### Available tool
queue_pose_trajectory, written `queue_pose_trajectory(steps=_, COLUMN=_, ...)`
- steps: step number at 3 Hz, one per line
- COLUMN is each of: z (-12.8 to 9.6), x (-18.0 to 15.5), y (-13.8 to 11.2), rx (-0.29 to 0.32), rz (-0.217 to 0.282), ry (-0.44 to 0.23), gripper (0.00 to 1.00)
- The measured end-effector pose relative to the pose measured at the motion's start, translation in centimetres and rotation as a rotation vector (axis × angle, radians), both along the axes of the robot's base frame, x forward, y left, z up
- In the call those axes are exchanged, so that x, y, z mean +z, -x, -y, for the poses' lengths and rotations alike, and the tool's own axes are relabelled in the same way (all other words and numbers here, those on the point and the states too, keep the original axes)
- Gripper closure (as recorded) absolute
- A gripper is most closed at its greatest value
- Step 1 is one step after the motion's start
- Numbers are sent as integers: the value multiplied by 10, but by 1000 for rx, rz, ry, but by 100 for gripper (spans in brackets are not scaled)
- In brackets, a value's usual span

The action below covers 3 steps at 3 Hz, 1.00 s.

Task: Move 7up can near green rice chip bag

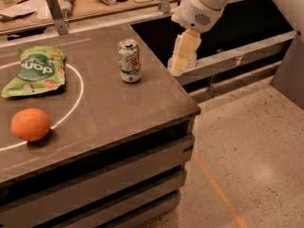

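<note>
The 7up can (129,61) stands upright on the grey-brown table (118,113), near its right back edge. The green rice chip bag (37,70) lies flat at the table's left, well apart from the can. My gripper (179,66) hangs pointing down from the white arm, just off the table's right edge, to the right of the can at about its height. It touches nothing and holds nothing.
An orange (30,124) sits at the front left of the table, on a white circle line (78,91). A back counter (90,1) holds clutter behind a metal post (56,14). A dark shelf (237,56) and speckled floor (251,146) lie to the right.
</note>
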<state>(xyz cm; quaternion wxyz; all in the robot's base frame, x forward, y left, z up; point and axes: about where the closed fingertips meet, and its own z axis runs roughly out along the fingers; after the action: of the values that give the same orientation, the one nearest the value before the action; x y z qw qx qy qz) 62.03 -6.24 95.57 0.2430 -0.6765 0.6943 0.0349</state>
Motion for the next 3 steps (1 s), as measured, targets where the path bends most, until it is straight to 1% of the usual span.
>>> queue_pose_trajectory(steps=1, z=-32, x=-12, y=-25, rx=30, rz=-13, ry=-101, gripper=0)
queue_pose_trajectory(steps=2, z=-55, x=-23, y=-38, rx=36, rz=-52, ry=-207, gripper=0)
queue_pose_trajectory(steps=3, z=-86, x=-36, y=-57, rx=45, rz=-69, ry=-270, gripper=0)
